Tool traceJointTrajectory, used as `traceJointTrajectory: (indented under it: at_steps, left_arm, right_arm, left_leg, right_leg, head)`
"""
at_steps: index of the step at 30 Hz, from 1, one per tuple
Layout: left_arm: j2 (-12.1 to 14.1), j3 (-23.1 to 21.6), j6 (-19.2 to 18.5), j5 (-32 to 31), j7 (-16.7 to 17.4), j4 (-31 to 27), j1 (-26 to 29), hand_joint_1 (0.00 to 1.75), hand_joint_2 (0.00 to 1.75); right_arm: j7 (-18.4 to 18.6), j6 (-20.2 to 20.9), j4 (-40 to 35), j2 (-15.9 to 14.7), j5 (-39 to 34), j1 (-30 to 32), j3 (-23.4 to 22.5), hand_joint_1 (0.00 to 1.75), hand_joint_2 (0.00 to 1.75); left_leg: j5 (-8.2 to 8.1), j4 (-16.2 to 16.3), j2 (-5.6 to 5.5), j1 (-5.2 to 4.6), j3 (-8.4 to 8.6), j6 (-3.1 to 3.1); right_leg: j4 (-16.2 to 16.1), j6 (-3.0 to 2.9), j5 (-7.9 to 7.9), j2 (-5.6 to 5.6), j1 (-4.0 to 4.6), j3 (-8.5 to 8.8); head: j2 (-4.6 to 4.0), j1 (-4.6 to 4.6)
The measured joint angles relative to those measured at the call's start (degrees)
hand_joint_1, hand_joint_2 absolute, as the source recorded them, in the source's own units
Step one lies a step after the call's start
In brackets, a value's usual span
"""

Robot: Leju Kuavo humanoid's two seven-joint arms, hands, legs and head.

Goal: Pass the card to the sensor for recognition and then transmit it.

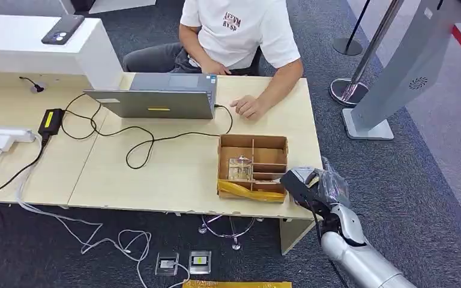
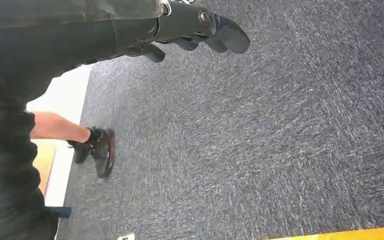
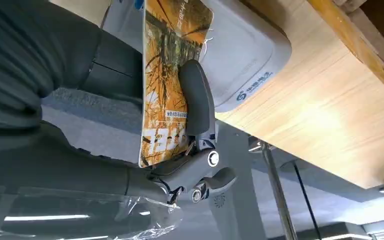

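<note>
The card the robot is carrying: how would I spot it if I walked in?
Start at the long pale wooden table and go to its corner by the brown cardboard divider box. The right robot hand pinches a flat orange picture-printed card over a light grey reader pad, the scene's one orange printed piece.

Pale wood-grain counter (image 1: 156,174), smooth, faintly sheened. Glossy printed card (image 3: 167,75) against smooth light-grey plastic sensor (image 3: 245,55). Matt dark plastic on right hand (image 3: 195,125), crinkled clear film around its wrist. Brown cardboard box (image 1: 252,144), matt, yellow tape along one edge. Rough blue-grey carpet (image 2: 280,140). Brushed silver laptop (image 1: 156,102).
</note>
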Motion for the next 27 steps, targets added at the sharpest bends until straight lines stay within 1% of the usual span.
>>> traceJointTrajectory:
  at_steps: [3,5,8,15,20,25,27]
  left_arm:
    - [0.0,-0.2,-0.09,0.0,0.55,0.0,-0.09,0.0,1.75]
    - [0.0,-0.35,-0.24,0.0,0.98,0.0,-0.18,0.0,1.75]
    - [0.0,-0.46,-0.39,0.0,1.07,0.0,-0.23,0.0,1.75]
    - [0.0,-0.59,-0.39,0.0,1.07,0.0,-0.3,0.0,1.75]
    - [-0.02,-0.68,-0.39,0.0,1.07,0.0,-0.43,0.0,1.75]
    - [-0.04,-1.6,-0.44,0.0,1.07,0.0,-0.57,0.0,1.75]
    - [-0.04,-1.95,-0.57,0.0,1.09,0.0,-0.57,0.0,1.75]
  right_arm:
    - [0.35,-1.42,-0.07,-0.02,0.55,-0.05,-0.13,1.75,1.75]
    - [1.62,-1.07,-0.81,-0.22,0.85,-0.12,-0.48,1.75,1.75]
    - [2.45,-0.39,-1.53,-0.59,1.03,-0.11,-0.92,1.75,1.75]
    - [2.05,-1.31,-3.17,-0.68,1.84,-0.37,-1.6,1.75,1.75]
    - [1.68,-1.25,-5.16,-0.66,3.11,-2.81,-2.41,1.75,1.75]
    - [1.7,-0.72,-6.97,-0.61,3.63,-6.63,-3.15,1.75,1.75]
    - [1.53,-0.87,-7.56,-0.61,4.92,-7.62,-3.28,1.75,1.75]
  left_leg:
    - [0.0,0.0,0.0,0.0,0.0,0.0]
    - [0.0,0.0,0.0,0.0,0.0,0.0]
    - [0.0,0.0,0.0,0.0,0.0,0.0]
    - [0.0,0.0,0.0,0.0,-0.03,0.0]
    - [0.01,0.0,-0.01,0.0,-0.04,0.0]
    - [0.02,0.0,-0.02,0.0,-0.02,0.0]
    - [0.02,0.0,-0.01,0.0,-0.04,0.0]
  right_leg:
    - [0.0,0.0,0.01,0.0,0.0,0.01]
    - [0.0,0.0,0.01,-0.01,0.0,0.01]
    - [0.0,0.0,0.01,0.0,0.0,0.01]
    - [0.0,0.0,0.0,0.0,0.0,0.0]
    - [0.01,0.01,0.02,-0.01,0.0,0.01]
    - [0.01,0.01,0.02,-0.01,0.0,0.02]
    - [0.01,0.01,0.03,-0.01,0.0,0.01]
  head:
    - [-0.02,0.0]
    - [0.0,0.0]
    - [0.0,0.0]
    - [0.0,0.0]
    - [-0.02,0.0]
    - [0.0,0.0]
    - [0.0,0.0]
